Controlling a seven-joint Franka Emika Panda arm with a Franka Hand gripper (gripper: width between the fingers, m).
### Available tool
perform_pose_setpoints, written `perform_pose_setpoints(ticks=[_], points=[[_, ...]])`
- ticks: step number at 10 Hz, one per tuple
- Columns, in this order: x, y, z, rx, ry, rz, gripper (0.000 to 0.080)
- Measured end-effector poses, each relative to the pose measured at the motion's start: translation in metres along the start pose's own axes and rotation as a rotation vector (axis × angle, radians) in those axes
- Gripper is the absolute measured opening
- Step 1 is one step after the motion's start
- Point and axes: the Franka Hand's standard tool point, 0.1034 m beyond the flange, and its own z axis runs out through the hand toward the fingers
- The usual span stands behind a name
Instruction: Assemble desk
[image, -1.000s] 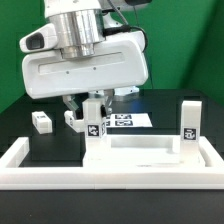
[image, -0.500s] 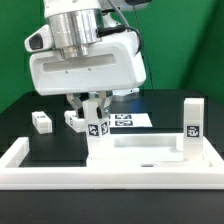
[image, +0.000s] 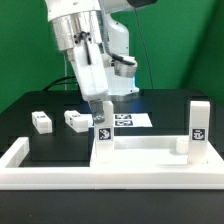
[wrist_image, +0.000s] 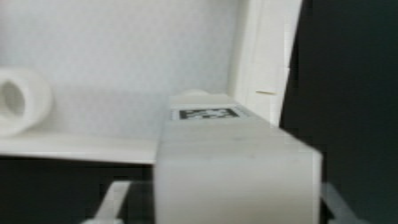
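The white tabletop panel (image: 146, 150) lies flat against the front wall. One white leg (image: 198, 124) stands upright on its corner at the exterior view's right. My gripper (image: 99, 110) is turned edge-on and shut on a second tagged leg (image: 101, 130), which stands upright on the panel's corner at the exterior view's left. In the wrist view this leg (wrist_image: 233, 165) fills the middle between my fingers (wrist_image: 114, 203), with the panel (wrist_image: 125, 60) and a round socket (wrist_image: 16, 100) beyond it. Two loose legs (image: 41, 121) (image: 76, 120) lie on the black table behind.
A long low white barrier wall (image: 90, 176) runs along the front and turns back at both ends. The marker board (image: 130, 120) lies flat behind the tabletop. A green backdrop closes the rear.
My hand has turned about a quarter turn around the held leg, from broadside to edge-on. The leg and the tabletop with its other leg have shifted slightly toward the exterior view's right.
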Motion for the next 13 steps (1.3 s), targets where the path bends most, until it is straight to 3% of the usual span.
perform_pose_setpoints(ticks=[1, 3, 4, 5, 6, 7, 9, 10, 11, 13], points=[[-0.003, 0.0, 0.0, 0.001, -0.004, 0.12, 0.0295], [-0.004, 0.0, 0.001, 0.0, -0.005, 0.066, 0.0295], [-0.007, 0.002, 0.002, -0.009, -0.002, -0.069, 0.0477], [-0.01, 0.003, 0.002, -0.028, 0.0, -0.263, 0.0589], [-0.015, 0.004, 0.0, -0.082, -0.004, -0.506, 0.0589], [-0.022, 0.001, -0.002, -0.082, -0.006, -0.591, 0.064], [-0.019, 0.002, 0.0, -0.083, -0.013, -0.752, 0.0647], [-0.018, 0.003, 0.0, -0.105, -0.001, -0.92, 0.0649], [-0.018, 0.003, 0.001, -0.148, 0.02, -1.153, 0.0649], [-0.014, -0.001, 0.002, -0.132, 0.031, -1.387, 0.0649]])
